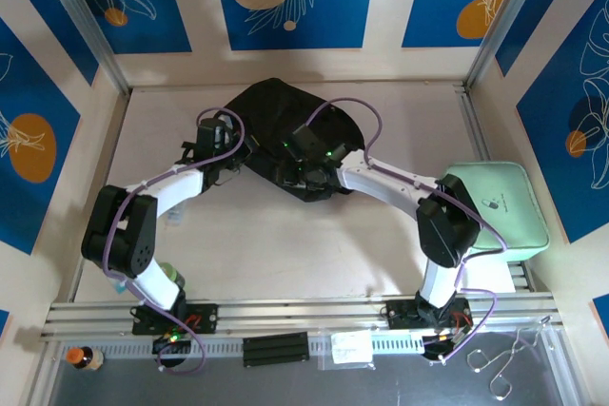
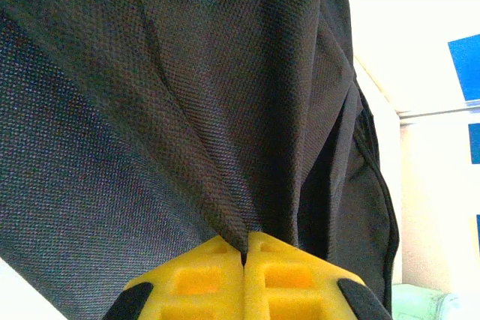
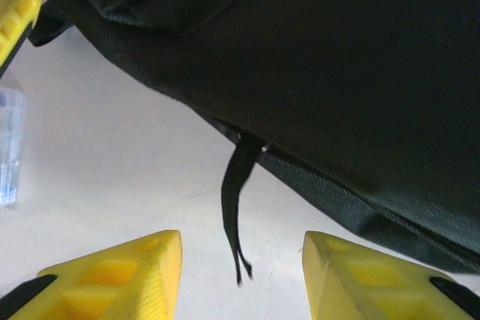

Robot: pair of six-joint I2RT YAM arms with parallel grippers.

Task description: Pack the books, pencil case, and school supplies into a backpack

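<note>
One black backpack [image 1: 285, 106] at upper centre of the top view, left gripper [image 2: 244, 255] clenched on a fold of its fabric, right gripper [image 3: 241, 251] spread wide, one strap [image 3: 234, 192] dangling between its two fingers [image 3: 124, 275], one mint box [image 1: 497, 208] at right.

Pale table [image 1: 285, 244] — black backpack [image 1: 274, 106], mint box [image 1: 495, 206].

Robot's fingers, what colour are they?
The right gripper has bright yellow fingers, clearest in the right wrist view.
</note>
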